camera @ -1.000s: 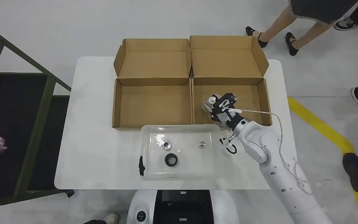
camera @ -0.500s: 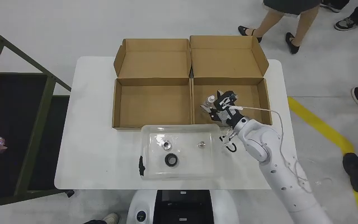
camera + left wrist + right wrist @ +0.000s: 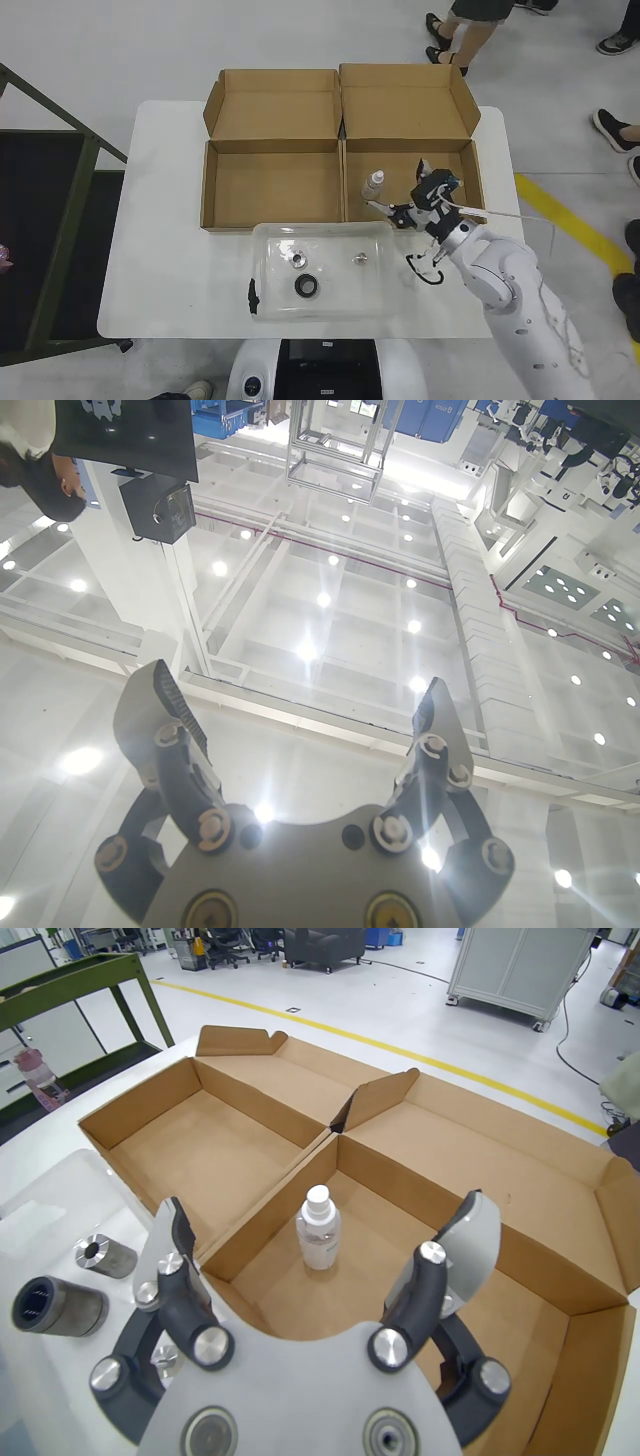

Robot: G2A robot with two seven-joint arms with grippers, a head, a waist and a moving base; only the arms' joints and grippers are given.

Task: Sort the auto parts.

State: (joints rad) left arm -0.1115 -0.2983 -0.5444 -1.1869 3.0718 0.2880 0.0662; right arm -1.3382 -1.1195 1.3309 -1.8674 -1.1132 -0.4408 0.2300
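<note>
The small bottle [image 3: 373,183] stands upright in the right-hand cardboard box [image 3: 400,160], near the centre of the top view. The right pincer [image 3: 326,1199], released, is near it. The left pincer [image 3: 296,676] is released too.

The tray [image 3: 335,303] is sitting on the table [image 3: 160,250], near its front edge. Two boxes are sitting side by side just behind the tray, touching each other. The left box [image 3: 272,188] is sitting behind the tray's left part, and the right box [image 3: 395,160] behind its right part. A bottle [image 3: 372,184] is standing upright in the right box, in the corner nearest the tray. Inside the tray, a ring [image 3: 307,287] is lying towards the front, a small tube [image 3: 298,259] just behind it, and a tiny piece [image 3: 361,258] off to the right. A strip [image 3: 253,295] is lying at the tray's left edge.
</note>
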